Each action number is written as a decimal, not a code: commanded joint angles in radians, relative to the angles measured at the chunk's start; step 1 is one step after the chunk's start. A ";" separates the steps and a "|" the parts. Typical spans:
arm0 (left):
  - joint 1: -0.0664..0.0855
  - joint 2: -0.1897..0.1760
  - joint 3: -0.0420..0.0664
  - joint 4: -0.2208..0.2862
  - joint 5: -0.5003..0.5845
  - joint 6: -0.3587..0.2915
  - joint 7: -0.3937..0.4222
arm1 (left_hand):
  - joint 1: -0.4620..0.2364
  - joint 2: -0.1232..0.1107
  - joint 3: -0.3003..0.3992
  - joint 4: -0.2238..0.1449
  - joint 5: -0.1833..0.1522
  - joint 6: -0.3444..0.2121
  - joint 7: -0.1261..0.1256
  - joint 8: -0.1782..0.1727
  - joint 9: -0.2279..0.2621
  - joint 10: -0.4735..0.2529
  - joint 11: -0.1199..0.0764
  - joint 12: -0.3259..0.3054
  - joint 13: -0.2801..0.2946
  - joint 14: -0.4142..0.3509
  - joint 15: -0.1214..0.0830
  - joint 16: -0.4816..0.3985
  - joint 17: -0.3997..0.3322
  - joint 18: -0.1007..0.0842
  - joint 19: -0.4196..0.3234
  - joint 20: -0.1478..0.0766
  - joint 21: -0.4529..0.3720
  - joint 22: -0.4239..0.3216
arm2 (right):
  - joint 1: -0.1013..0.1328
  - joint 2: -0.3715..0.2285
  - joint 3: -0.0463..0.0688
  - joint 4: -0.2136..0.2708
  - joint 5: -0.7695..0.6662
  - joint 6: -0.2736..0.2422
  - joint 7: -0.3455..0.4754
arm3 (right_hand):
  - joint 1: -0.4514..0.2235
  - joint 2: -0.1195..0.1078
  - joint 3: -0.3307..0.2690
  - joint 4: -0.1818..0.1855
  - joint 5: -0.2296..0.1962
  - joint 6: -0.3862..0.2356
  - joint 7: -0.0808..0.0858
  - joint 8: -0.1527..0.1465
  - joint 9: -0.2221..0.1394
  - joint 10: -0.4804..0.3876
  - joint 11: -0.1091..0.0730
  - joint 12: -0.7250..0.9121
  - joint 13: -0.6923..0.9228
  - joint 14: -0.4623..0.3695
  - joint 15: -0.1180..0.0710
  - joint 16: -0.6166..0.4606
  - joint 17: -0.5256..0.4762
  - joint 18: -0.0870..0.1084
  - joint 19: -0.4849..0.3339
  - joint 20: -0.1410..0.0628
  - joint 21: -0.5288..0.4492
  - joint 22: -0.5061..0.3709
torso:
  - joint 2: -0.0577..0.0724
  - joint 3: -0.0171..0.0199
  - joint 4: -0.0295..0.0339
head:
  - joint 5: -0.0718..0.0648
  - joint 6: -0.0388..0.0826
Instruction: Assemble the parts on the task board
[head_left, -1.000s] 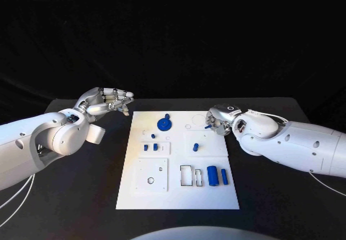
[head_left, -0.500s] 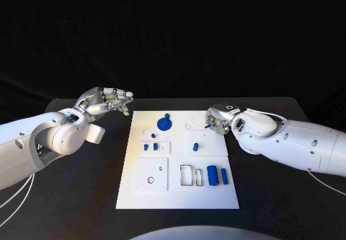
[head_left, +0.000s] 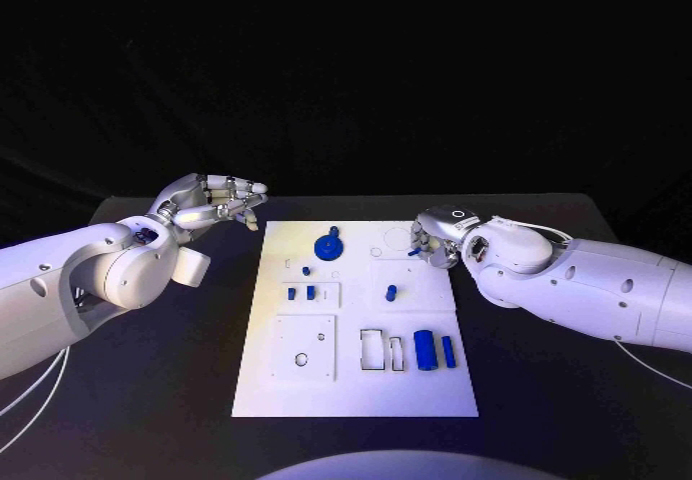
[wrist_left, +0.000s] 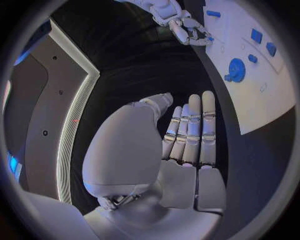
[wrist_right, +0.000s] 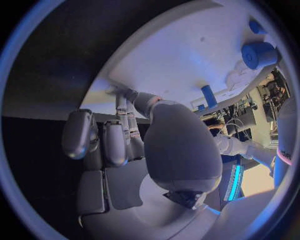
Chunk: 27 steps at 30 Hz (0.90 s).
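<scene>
Right, right hand (head_left: 437, 240) at the task board (head_left: 355, 395) far edge.
I saw it pinching a small blue part (head_left: 414, 252); left hand (head_left: 216, 202) idled curled, empty, off-board. Part looked light, rigid, slippery; I'd grip its sides.

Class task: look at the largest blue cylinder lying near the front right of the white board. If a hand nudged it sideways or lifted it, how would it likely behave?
The blue cylinder lies on its side on the flat board, so a sideways nudge would probably roll it. It looks rigid and smooth, so it should keep its shape but might slip between fingers. It is probably light, though weight cannot be seen.
</scene>
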 joint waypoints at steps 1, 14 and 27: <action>0.001 0.002 0.001 0.003 -0.003 0.002 -0.002 | -0.005 0.003 0.004 -0.001 0.002 -0.006 0.008 -0.004 0.000 -0.007 -0.003 0.005 -0.002 -0.006 0.002 -0.006 -0.001 0.014 -0.004 0.001 -0.004 -0.001 | -0.004 0.003 -0.003 -0.001 -0.031 0.017 -0.006 | -0.007 0.013 0.000 0.008 0.001 0.007 -0.003 0.008 0.010 0.010 0.001 0.006 0.004 0.019 -0.007 0.004 0.002 -0.003 0.000 -0.007 0.005 0.104 | 0.000 0.0000 -0.0007 | -0.001 0.001; 0.000 0.003 0.000 0.006 -0.003 0.002 -0.006 | -0.005 0.004 0.005 -0.002 0.002 -0.007 0.009 -0.005 -0.001 -0.008 -0.003 0.004 -0.002 -0.006 0.002 -0.006 -0.001 0.014 -0.004 0.001 -0.003 -0.001 | -0.003 -0.008 -0.003 0.024 -0.044 -0.065 -0.011 | -0.013 0.009 -0.002 0.013 0.001 0.008 -0.004 0.011 0.015 0.011 -0.001 0.011 0.009 0.019 -0.009 0.003 0.000 -0.006 0.007 -0.009 0.019 0.110 | -0.001 -0.0004 0.0002 | -0.001 0.003; 0.000 0.004 0.000 0.006 -0.003 0.005 -0.006 | -0.007 0.003 0.007 -0.005 0.001 -0.010 0.010 -0.007 -0.001 -0.015 -0.001 0.002 -0.003 -0.007 0.003 -0.008 -0.002 0.014 -0.004 0.001 -0.004 -0.001 | 0.008 -0.051 -0.002 0.114 -0.043 -0.121 -0.019 | -0.020 -0.003 -0.004 0.019 0.001 0.006 -0.004 0.011 0.020 0.008 -0.002 0.014 0.013 0.017 -0.010 -0.003 -0.009 -0.006 0.009 -0.011 0.021 0.111 | 0.000 -0.0002 -0.0018 | -0.002 0.008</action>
